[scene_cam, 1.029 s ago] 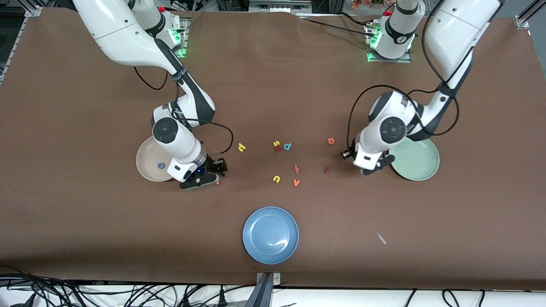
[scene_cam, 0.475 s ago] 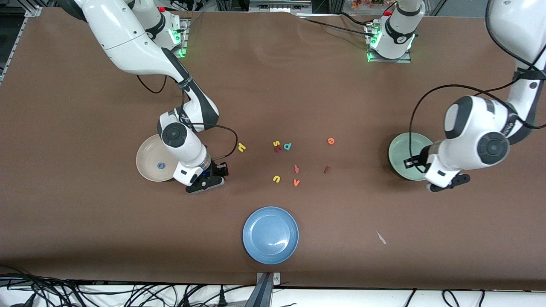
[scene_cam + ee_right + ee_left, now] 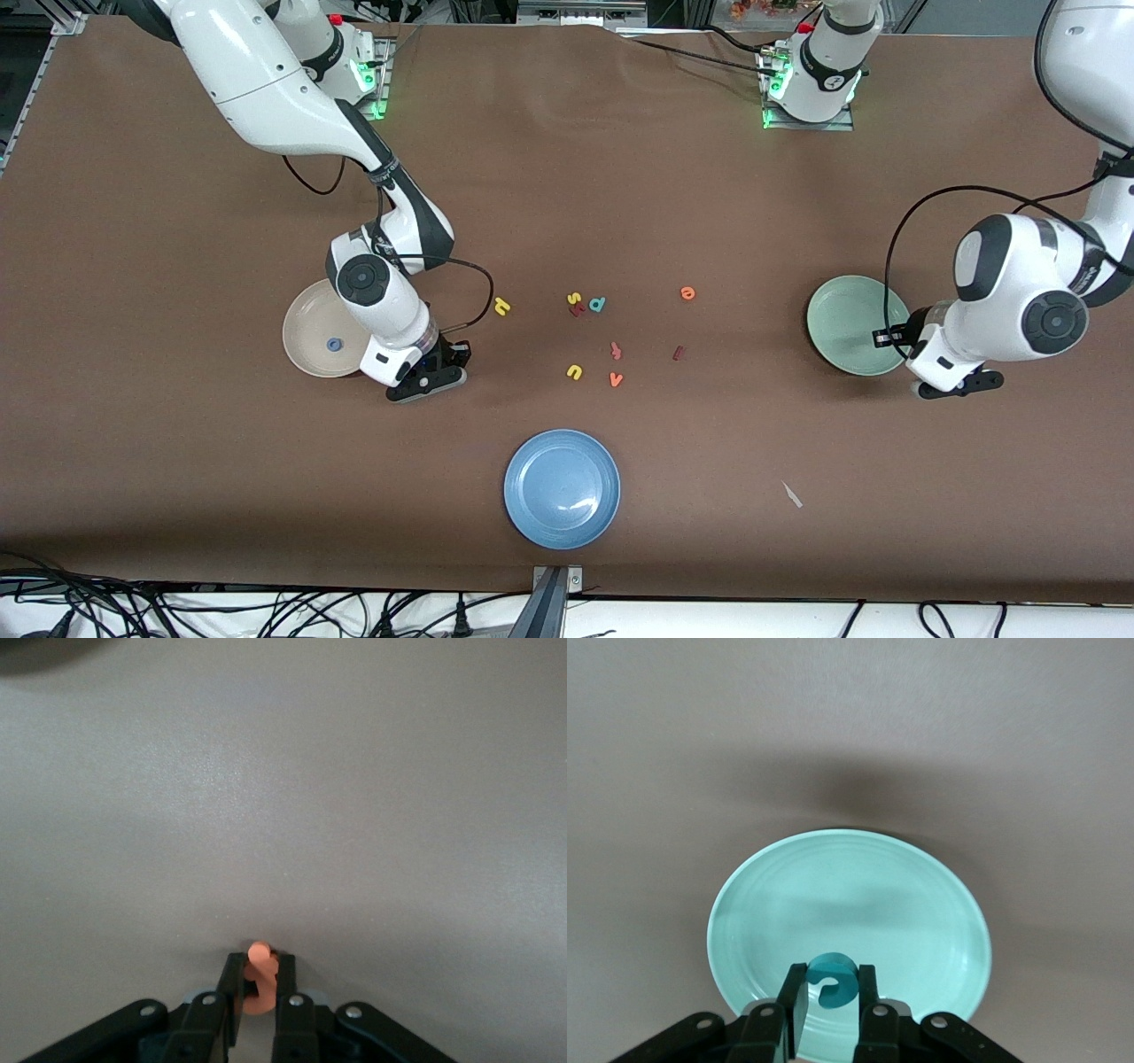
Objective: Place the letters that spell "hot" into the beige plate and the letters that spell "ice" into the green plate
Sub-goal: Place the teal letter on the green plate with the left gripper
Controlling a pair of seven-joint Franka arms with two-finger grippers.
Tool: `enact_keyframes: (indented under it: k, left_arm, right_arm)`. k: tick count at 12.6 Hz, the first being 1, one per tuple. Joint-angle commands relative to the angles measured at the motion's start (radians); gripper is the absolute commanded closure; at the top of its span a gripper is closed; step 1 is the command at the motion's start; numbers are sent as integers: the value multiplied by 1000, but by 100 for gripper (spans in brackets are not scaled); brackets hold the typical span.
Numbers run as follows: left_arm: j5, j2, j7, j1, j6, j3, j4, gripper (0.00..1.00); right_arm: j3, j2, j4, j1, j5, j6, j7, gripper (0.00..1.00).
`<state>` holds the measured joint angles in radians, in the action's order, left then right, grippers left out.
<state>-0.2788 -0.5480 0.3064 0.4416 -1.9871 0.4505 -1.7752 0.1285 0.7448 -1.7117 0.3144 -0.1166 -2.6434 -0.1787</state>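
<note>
Now teal c (image 3: 831,981) pinched in left end effector (image 3: 831,1014) over green plate (image 3: 762,904); orange t (image 3: 260,979) in right end effector (image 3: 258,1001).

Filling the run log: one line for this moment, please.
left tool: teal c gripped, over green plate | right tool: shut on orange t, at table beside beige plate

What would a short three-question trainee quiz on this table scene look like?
1. True or false: the left gripper holds a teal foam c above the pale green round plate.
2. Which small foam letter already lies in the beige round plate?
3. What does the right gripper pinch: (a) yellow u, (b) orange foam t, (c) nothing?

Key: 1 true; 2 the blue ring-shaped o; 3 b.
</note>
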Motion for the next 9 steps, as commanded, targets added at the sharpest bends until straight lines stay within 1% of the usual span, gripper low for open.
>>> enact_keyframes:
  k: [1, 2, 3, 4, 6, 9]
  left_arm:
    - [-30, -59, -9, 8, -38, 7, 10, 85]
    - [-30, -66, -7, 8, -39, 7, 11, 70]
    - [-22, -63, 0, 8, -39, 8, 13, 18]
    - [-17, -56, 5, 5, -38, 10, 16, 0]
    - [3, -53, 75, -26, -35, 22, 57, 0]
    - [90, -59, 276, -156, -36, 27, 121, 0]
  right_arm:
    - [-21, 13, 20, 5, -14, -3, 27, 88]
    - [-24, 5, 15, 3, -14, 5, 42, 88]
    - [-27, -20, 4, 0, -15, 29, 56, 88]
    - [-27, -56, -8, -5, -15, 86, 74, 88]
    - [-27, -135, -37, -32, -14, 189, 120, 88]
    - [-26, -257, -136, -96, -6, 240, 237, 88]
